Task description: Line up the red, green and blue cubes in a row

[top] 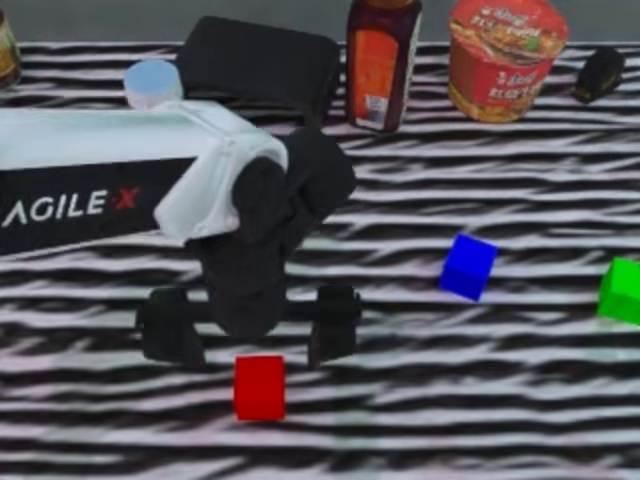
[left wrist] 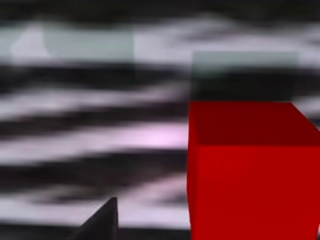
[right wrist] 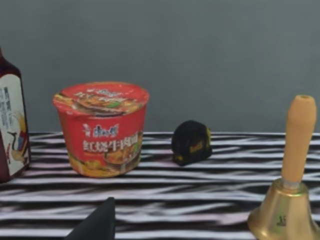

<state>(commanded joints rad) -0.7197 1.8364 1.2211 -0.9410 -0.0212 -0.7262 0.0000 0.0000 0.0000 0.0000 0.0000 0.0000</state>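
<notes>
The red cube (top: pixel 259 387) lies on the striped table near the front, left of centre. My left gripper (top: pixel 250 328) hovers open just behind it, fingers (top: pixel 170 332) spread wider than the cube, which sits slightly forward of the gap. In the left wrist view the red cube (left wrist: pixel 250 170) looms close beside one dark finger (left wrist: pixel 102 222). The blue cube (top: pixel 468 266) rests right of centre and the green cube (top: pixel 622 290) at the right edge. My right gripper (right wrist: pixel 145 232) is outside the top view; its wrist view shows one finger (right wrist: pixel 100 222) and nothing held.
Along the back stand a dark sauce bottle (top: pixel 382 60), a red noodle cup (top: pixel 505 55), a flat black box (top: pixel 260 62), a small black object (top: pixel 598 73) and a pale capped item (top: pixel 152 82). A brass bell (right wrist: pixel 286 210) stands near the right gripper.
</notes>
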